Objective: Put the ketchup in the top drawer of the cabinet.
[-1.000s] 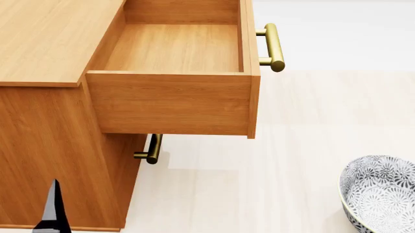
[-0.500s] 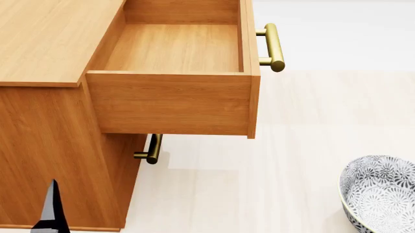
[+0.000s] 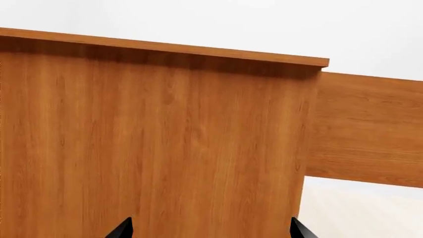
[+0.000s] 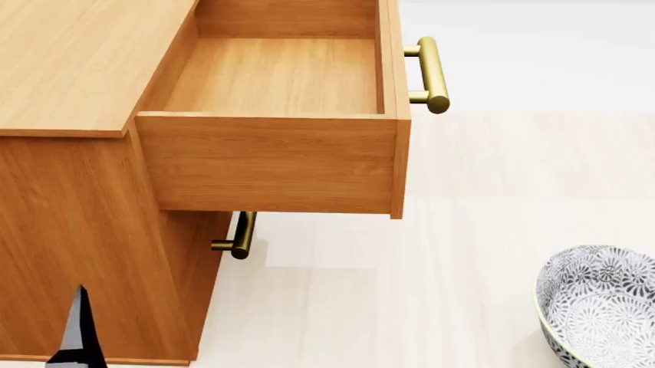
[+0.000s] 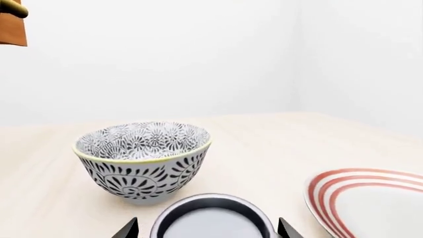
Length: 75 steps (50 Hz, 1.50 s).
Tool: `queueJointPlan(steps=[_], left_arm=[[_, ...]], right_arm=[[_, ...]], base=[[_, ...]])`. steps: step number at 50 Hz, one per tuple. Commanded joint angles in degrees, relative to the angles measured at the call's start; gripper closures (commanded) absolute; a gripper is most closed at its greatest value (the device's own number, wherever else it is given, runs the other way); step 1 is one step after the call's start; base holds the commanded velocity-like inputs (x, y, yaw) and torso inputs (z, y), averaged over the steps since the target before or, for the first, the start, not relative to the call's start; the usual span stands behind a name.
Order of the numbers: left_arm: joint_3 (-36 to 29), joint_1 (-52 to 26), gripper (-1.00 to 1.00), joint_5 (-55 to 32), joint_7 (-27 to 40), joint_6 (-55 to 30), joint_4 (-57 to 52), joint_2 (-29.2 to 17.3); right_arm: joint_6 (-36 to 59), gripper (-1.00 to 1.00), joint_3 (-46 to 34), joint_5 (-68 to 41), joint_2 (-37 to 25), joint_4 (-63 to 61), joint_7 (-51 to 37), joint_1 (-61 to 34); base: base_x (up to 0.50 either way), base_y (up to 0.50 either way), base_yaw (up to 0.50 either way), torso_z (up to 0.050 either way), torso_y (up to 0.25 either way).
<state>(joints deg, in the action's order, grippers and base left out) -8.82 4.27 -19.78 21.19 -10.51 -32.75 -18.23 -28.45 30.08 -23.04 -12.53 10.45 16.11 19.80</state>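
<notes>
The ketchup (image 5: 210, 224) shows only in the right wrist view, as a round silver-grey lid with a dark rim, standing on the pale table. My right gripper (image 5: 206, 230) is open, with one fingertip on each side of the can and a small gap to it. In the head view the cabinet (image 4: 82, 61) stands at the left, and its top drawer (image 4: 266, 161) is pulled out with nothing in it. The drawer's brass handle (image 4: 430, 73) points right. My left gripper (image 3: 210, 231) is open, close to the cabinet's side wall (image 3: 152, 148). One of its fingers (image 4: 77, 337) shows low beside the cabinet.
A grey-white patterned bowl (image 5: 142, 158) stands just beyond the can, and it also shows at the head view's lower right (image 4: 599, 303). A white plate with red rings (image 5: 370, 203) lies beside the can. The lower drawer's brass handle (image 4: 241, 235) sticks out under the open drawer.
The left gripper's finger has slid slightly lower and to the left in the head view. The drawer and the bowl have not moved.
</notes>
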Motion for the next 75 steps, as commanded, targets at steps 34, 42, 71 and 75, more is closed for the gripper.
queueJointPlan(steps=[34, 42, 71, 75], left_arm=[[-0.2, 0.0, -1.0, -0.7, 0.6, 1.0, 1.3, -0.6], [-0.8, -0.1, -1.0, -0.7, 0.6, 0.9, 1.4, -0.6], [-1.1, 0.1, -1.0, -1.6, 0.5, 1.3, 1.2, -1.2], [-1.2, -0.1, -1.0, -1.6, 0.6, 1.1, 1.2, -1.3]], right_arm=[[0.1, 1.0, -1.3, 0.8, 0.2, 1.5, -1.1, -1.0], [10.7, 1.0, -0.6, 0.7, -1.7, -14.2, -7.9, 2.9], [54.8, 1.0, 13.1, -25.3, -27.5, -62.4, -36.8, -2.2], [57.5, 1.0, 13.2, -29.7, -32.7, -63.4, -40.0, -6.1]], base=[[0.0, 0.0, 0.0, 0.0, 0.0], [0.0, 0.0, 0.0, 0.0, 0.0], [0.0, 0.0, 0.0, 0.0, 0.0], [0.0, 0.0, 0.0, 0.0, 0.0]])
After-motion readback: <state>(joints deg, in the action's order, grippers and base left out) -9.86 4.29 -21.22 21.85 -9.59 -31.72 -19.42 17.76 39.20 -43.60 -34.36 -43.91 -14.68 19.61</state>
